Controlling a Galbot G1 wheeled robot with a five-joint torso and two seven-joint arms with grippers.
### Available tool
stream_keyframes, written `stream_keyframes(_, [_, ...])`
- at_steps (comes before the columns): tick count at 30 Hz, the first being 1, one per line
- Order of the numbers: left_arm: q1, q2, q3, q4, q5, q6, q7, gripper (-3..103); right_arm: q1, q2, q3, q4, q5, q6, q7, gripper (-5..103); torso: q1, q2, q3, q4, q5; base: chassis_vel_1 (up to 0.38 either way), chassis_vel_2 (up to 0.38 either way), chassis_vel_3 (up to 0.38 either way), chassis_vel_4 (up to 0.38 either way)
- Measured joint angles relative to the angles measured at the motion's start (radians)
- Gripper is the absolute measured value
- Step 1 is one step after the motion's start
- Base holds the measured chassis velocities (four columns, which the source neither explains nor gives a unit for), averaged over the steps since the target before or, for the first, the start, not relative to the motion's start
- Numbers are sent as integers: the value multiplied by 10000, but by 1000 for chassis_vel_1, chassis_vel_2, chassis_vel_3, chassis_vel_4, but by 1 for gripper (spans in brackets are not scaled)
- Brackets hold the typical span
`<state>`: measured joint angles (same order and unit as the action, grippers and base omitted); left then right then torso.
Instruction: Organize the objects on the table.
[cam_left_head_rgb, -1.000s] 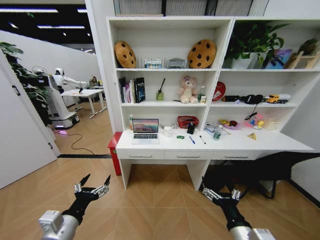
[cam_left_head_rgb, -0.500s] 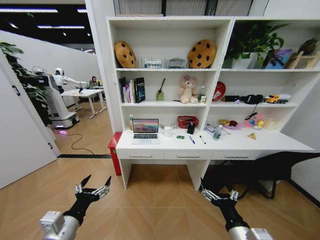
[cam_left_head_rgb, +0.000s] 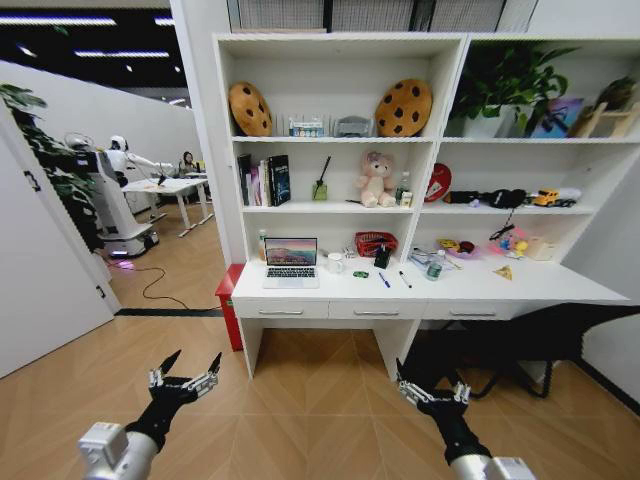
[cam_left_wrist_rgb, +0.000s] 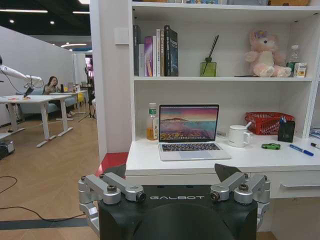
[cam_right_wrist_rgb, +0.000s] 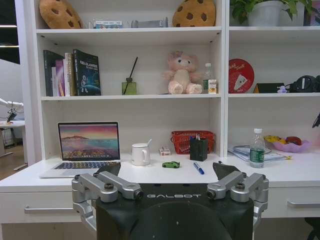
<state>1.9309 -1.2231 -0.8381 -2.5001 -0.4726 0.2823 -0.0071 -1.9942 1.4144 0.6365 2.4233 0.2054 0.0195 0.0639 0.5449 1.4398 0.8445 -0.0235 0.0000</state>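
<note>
White table (cam_left_head_rgb: 470, 290) holds one laptop (cam_left_head_rgb: 291, 263), two pens (cam_left_head_rgb: 384, 280).

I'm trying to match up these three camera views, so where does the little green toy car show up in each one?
Head view: green toy car on the white desk, between laptop and blue pen.
Left wrist view: car beyond the white mug, before the pen.
Right wrist view: car between mug and black pen holder.
Shared landmark: the red mesh basket behind it.

Left pincer (cam_left_wrist_rgb: 177, 175) gapes before the table (cam_left_wrist_rgb: 150, 162); laptop (cam_left_wrist_rgb: 189, 131) open, perhaps car (cam_left_wrist_rgb: 270, 146) beside.
</note>
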Motion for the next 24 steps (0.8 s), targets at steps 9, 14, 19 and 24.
stream_keyframes(9, [-1,-35,8,1,0,0,3,97,-16,-6,72,-4,11,111,-63,100,-2,2,-1,0,0,-19,17,16,-25])
stream_keyframes(14, [11,-69,6,0,3,0,4,97,-30,-3,85,-3,3,163,-73,100,-3,2,-1,2,1,-121,121,135,-140])
stream_keyframes(19, [15,-97,14,1,34,1,11,97,-31,-8,80,-2,1,184,-80,100,1,0,1,-2,1,-210,200,197,-242])
stream_keyframes(24, [16,-99,12,3,56,1,13,97,-17,-20,40,-1,14,239,-84,100,1,0,1,1,-2,-268,251,277,-287])
